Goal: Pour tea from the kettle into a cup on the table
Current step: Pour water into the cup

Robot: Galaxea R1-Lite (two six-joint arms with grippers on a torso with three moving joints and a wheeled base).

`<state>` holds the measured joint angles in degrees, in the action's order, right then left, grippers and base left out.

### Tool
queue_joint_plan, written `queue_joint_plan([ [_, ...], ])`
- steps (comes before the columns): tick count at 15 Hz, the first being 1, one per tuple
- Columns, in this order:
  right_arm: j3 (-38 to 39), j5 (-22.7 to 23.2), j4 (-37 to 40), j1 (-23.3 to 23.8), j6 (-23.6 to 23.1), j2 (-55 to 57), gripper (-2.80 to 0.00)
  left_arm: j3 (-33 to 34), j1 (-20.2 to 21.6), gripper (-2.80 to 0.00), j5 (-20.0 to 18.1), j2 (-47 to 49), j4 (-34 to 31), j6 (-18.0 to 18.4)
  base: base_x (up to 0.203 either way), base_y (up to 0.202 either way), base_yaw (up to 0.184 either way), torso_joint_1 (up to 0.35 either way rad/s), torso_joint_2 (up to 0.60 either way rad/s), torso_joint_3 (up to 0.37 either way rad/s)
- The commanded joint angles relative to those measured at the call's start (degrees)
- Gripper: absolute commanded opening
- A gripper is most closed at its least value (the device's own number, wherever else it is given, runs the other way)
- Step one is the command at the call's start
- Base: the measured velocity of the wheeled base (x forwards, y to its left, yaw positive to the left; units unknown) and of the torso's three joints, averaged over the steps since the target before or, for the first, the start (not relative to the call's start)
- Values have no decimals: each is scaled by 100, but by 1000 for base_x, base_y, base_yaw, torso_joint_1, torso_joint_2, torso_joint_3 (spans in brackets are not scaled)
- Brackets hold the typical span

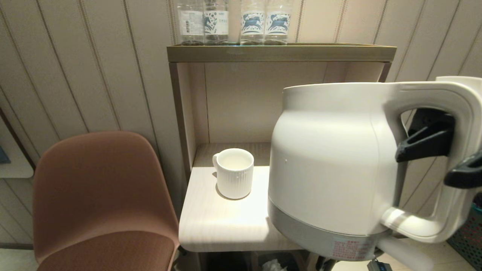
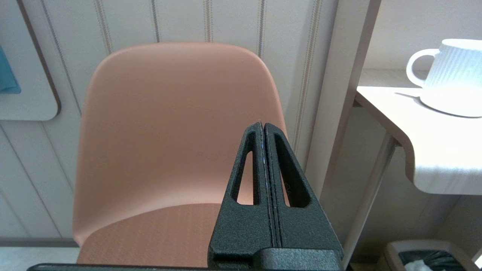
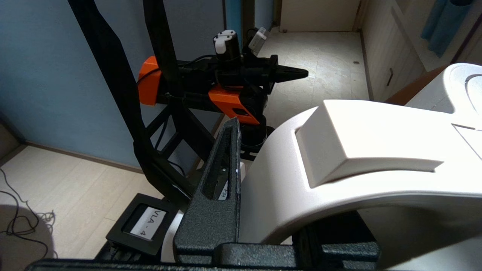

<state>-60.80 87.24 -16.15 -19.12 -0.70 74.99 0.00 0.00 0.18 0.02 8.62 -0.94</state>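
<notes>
The white kettle (image 1: 331, 162) hangs in the air, roughly upright, over the front right part of the table (image 1: 214, 222). My right gripper (image 1: 446, 156) is shut on its loop handle (image 3: 339, 162), with one black finger (image 3: 222, 169) pressed against the handle's side and the other inside the loop. The ribbed white cup (image 1: 234, 172) stands upright on the table to the left of the kettle, apart from it, with its handle toward the back left. My left gripper (image 2: 263, 126) is shut on nothing, low beside the chair, left of the table (image 2: 425, 150) and the cup (image 2: 452, 75).
A brown chair (image 1: 101, 199) stands close against the table's left side. Several clear water bottles (image 1: 233, 22) line the top shelf (image 1: 280, 52) of the unit behind. A bin (image 2: 429, 258) sits under the table, and a dark basket (image 1: 470, 233) at far right.
</notes>
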Motion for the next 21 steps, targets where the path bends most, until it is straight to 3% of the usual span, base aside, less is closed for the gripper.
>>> queue_joint_plan([
  [1,-20,272,-26,-182,-4,128,-280,0,0,-280,7,-2,8,-3,0,0,0,0,0,0],
  [3,-88,272,-45,-478,-9,269,-280,0,0,-280,-1,-2,8,-3,0,0,0,0,0,0],
  [13,-801,272,-46,-514,-18,727,-280,0,0,-280,-1,-2,8,-3,0,0,0,0,0,0],
  [21,-494,272,-79,-724,-18,824,-280,0,0,-280,-1,-2,8,-10,0,0,0,0,0,0],
])
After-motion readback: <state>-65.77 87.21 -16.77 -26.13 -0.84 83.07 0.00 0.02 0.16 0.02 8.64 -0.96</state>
